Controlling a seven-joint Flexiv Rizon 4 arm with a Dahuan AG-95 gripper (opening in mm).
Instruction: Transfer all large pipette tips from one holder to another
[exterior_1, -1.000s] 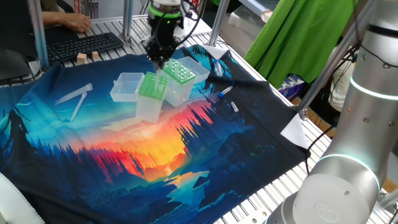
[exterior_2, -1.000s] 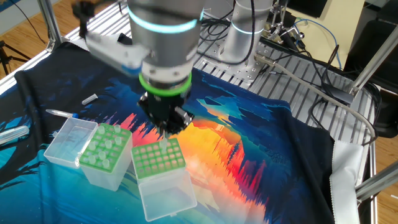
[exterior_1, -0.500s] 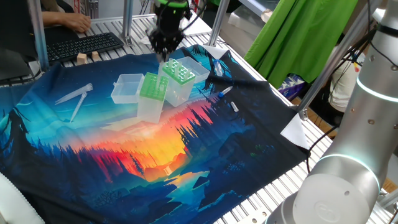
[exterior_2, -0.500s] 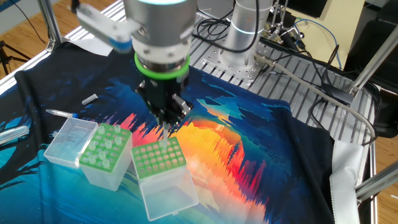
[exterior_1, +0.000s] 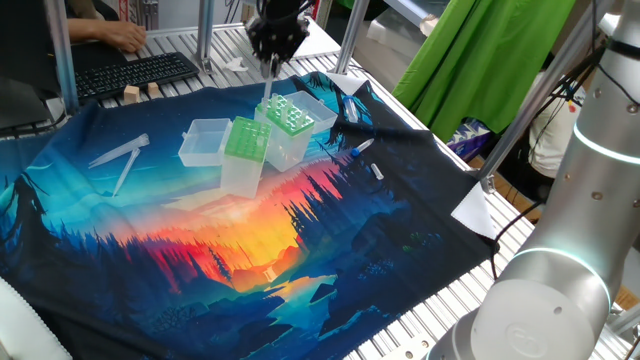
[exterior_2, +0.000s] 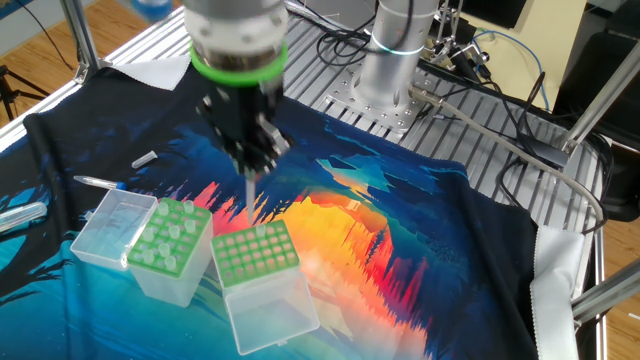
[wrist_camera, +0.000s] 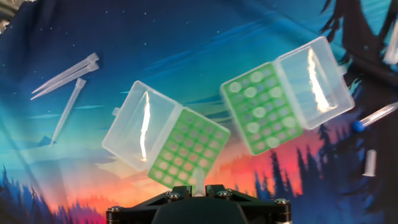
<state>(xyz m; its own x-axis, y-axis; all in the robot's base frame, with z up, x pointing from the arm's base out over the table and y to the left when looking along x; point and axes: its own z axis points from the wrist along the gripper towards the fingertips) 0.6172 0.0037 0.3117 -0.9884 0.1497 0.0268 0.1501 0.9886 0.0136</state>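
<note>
Hand view puts both boxes under our claw, which looks pinched on a clear tapering plastic pipette tip hanging above them: plain light-green-topped translucent box right below, dotted darker-green-topped box beside it, blue sunset-forest cloth underneath.

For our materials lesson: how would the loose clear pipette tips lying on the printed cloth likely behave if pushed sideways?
The loose pipette tips taper to a point, so they would probably roll in a curve rather than straight. Thin clear plastic suggests they are very light and easily flicked away. The soft cloth may damp the rolling.
</note>
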